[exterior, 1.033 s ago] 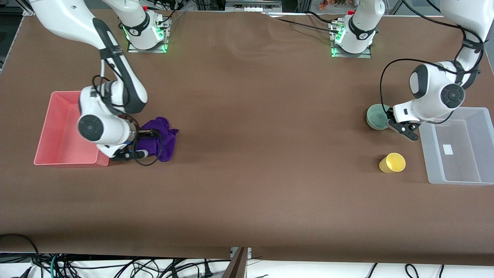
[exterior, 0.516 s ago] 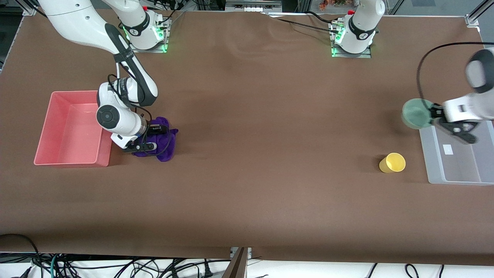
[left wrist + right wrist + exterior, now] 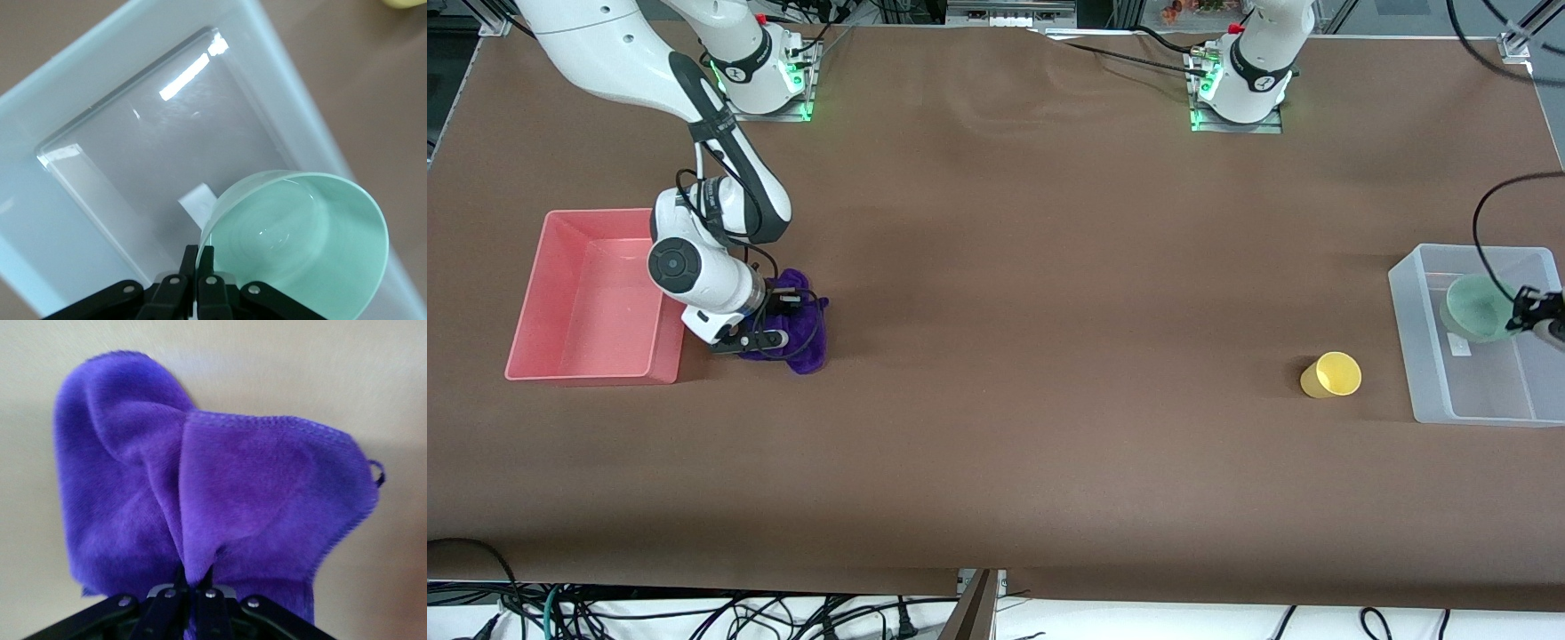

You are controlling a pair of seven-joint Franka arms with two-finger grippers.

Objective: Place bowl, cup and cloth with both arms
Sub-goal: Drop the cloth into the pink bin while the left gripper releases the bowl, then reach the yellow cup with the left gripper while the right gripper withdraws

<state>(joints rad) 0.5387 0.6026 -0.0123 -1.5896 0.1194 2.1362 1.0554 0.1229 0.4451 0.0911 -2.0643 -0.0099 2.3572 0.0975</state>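
My left gripper (image 3: 1522,313) is shut on the rim of the mint-green bowl (image 3: 1476,308) and holds it over the clear bin (image 3: 1405,293) at the left arm's end of the table. In the left wrist view the bowl (image 3: 300,247) hangs tilted over the bin's floor, pinched in the gripper (image 3: 198,257). The yellow cup (image 3: 1331,374) lies on the table beside the bin. My right gripper (image 3: 787,304) is shut on a fold of the purple cloth (image 3: 805,342), which rests on the table beside the pink bin. In the right wrist view the cloth (image 3: 220,500) fills the frame at the gripper (image 3: 193,577).
A pink bin (image 3: 560,356) stands at the right arm's end of the table, empty. The clear bin (image 3: 60,107) holds only a small white label (image 3: 197,200). The two arm bases (image 3: 760,80) (image 3: 1240,84) stand farthest from the front camera.
My left gripper has carried the bowl from the table beside the clear bin up and over it. My right gripper has shifted slightly, gathering the cloth; the cup has not moved.
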